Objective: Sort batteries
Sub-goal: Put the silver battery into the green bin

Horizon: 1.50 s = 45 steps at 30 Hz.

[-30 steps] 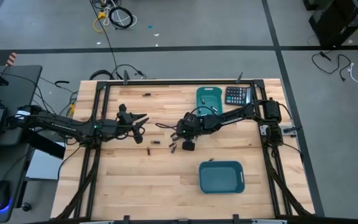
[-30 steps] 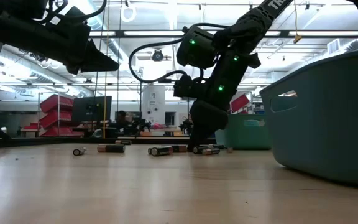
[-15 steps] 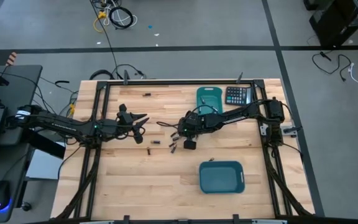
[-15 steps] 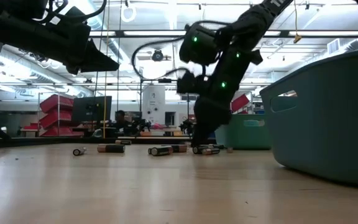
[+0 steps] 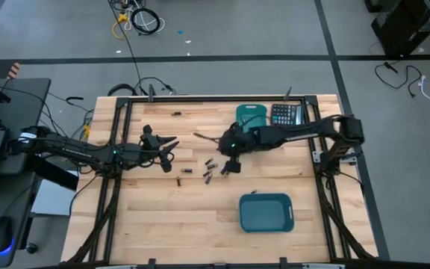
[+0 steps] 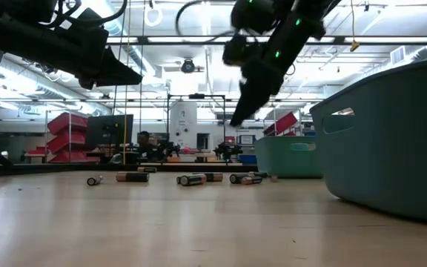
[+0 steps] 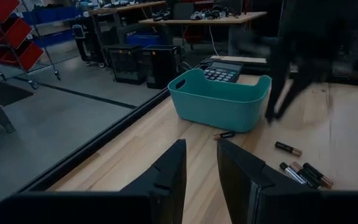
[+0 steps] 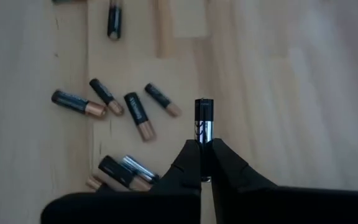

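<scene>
Several small dark batteries (image 5: 207, 172) lie loose on the wooden table's middle; in the low view they lie on their sides (image 6: 191, 179). One lone battery (image 5: 176, 113) lies near the far edge. My right gripper (image 8: 202, 152) hangs above the cluster, shut on one dark and silvery battery (image 8: 204, 115); in the high view it (image 5: 201, 137) is just beyond the pile. My left gripper (image 7: 201, 171) waits open at the table's left (image 5: 166, 146), nothing between its fingers. My right gripper pinches the battery's one end (image 8: 203, 142) between its two fingertips. The battery lies along the fingers and sticks out past them. The fingers slant down from the table's right side. The battery is lifted clear of the table.
A teal bin (image 5: 251, 117) stands at the far side beside a black calculator (image 5: 284, 114). A second teal bin (image 5: 266, 212) stands near the front edge and fills the low view's right (image 6: 391, 141). One battery (image 5: 254, 192) lies just beyond it.
My right gripper has risen from the battery cluster, staying shut, and has drifted toward the table's far edge. The battery in it has been lifted clear of the table. The other batteries have stayed where they were.
</scene>
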Available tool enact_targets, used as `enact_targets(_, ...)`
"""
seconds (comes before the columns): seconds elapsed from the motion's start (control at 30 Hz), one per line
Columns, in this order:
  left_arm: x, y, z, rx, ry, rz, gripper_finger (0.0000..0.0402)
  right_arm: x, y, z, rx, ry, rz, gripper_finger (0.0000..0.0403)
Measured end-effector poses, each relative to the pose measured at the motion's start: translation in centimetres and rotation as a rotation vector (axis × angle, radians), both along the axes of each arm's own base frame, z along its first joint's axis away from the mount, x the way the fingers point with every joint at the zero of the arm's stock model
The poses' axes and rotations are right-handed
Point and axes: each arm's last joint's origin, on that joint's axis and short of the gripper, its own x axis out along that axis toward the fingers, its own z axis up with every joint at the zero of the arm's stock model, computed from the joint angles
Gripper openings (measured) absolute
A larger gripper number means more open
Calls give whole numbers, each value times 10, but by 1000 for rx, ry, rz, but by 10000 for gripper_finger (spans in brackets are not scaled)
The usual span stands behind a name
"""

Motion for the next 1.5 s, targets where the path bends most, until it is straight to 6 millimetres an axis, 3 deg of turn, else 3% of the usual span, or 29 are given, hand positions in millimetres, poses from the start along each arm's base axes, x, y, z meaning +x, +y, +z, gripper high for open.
enact_targets(0.27, 0, 0, 0, 0, -1, 0, 92, -40, -23, 43, -67, 37, 18, 5)
enact_targets(0.5, 0, 0, 0, 0, -1, 0, 92, -70, -57, 54, -111, 138, 63, 5)
enact_targets(0.67, 0, 0, 0, 0, -1, 0, 92, -86, -87, 51, -117, 206, 38, 6)
enact_targets(0.83, 0, 0, 0, 0, 0, 0, 92, -100, -114, 49, -22, 155, 40, 7)
enact_targets(1.17, 0, 0, 0, 0, 0, 0, 92, -123, -151, 47, -30, 132, -22, 6)
enact_targets(1.5, 0, 0, 0, -3, -3, 0, 92, -140, -158, -1, -42, 141, -44, 6)
